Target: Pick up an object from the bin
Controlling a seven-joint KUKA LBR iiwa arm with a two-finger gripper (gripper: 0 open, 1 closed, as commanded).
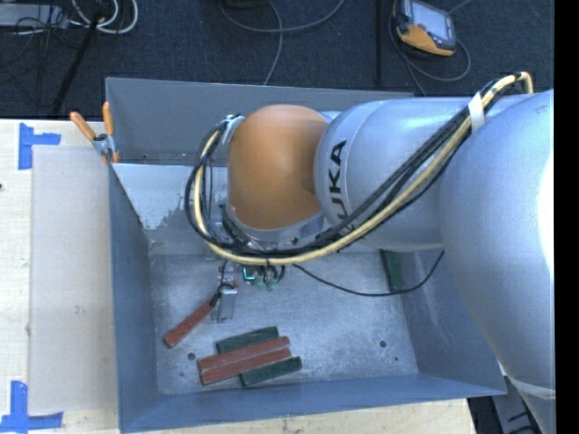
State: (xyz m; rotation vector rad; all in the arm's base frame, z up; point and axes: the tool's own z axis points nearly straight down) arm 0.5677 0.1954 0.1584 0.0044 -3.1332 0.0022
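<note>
Near the middle of the grey metal bin (134, 269), the gripper (224, 302) hangs low over the floor, under the rounded orange cover (271, 165) on the wrist. The silver arm (434, 179) comes in from the right, with black and yellow cables (195, 208) looped around the wrist.

The gripper tip is at the upper right end of a thin reddish-brown stick (185, 327), which lies slanting down to the left on the bin floor. From this angle it is not possible to tell how far the gripper is open, or whether it has hold of the stick.

Just to the right and nearer the front wall, four bars lie side by side: a dark green bar (247, 340), two longer reddish-brown bars (242, 363) and another dark green bar (271, 372). A dark green block (393, 269) lies well apart, by the right wall.
</note>
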